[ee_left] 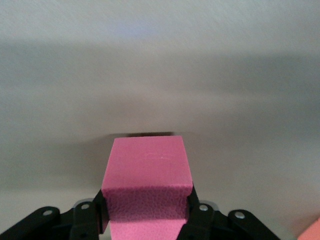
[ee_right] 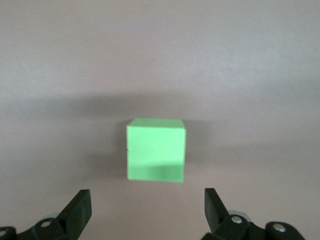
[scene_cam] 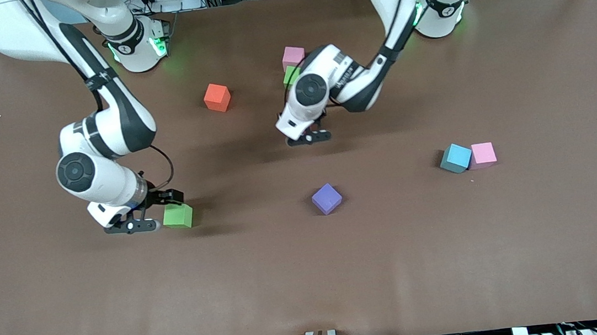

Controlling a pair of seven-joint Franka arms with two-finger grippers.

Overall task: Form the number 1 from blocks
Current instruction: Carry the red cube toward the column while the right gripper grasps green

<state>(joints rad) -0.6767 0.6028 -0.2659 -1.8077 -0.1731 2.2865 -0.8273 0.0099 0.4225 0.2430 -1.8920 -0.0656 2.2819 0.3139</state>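
The left gripper [ee_left: 147,207] is clenched on a deep pink block [ee_left: 147,165], which is held between both fingers close above the table [scene_cam: 507,251]. The right gripper [ee_right: 147,200] is released, and its fingers [ee_right: 80,207] are spread wide. A light green block [ee_right: 156,150] is seated on the table just ahead of those fingers, not yet between them. A purple block [scene_cam: 327,198] is located near the left gripper, nearer to the front camera.

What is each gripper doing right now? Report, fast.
Left gripper: shut on a pink block.
Right gripper: open, holding nothing, well above the table with a green block just ahead of its fingers.
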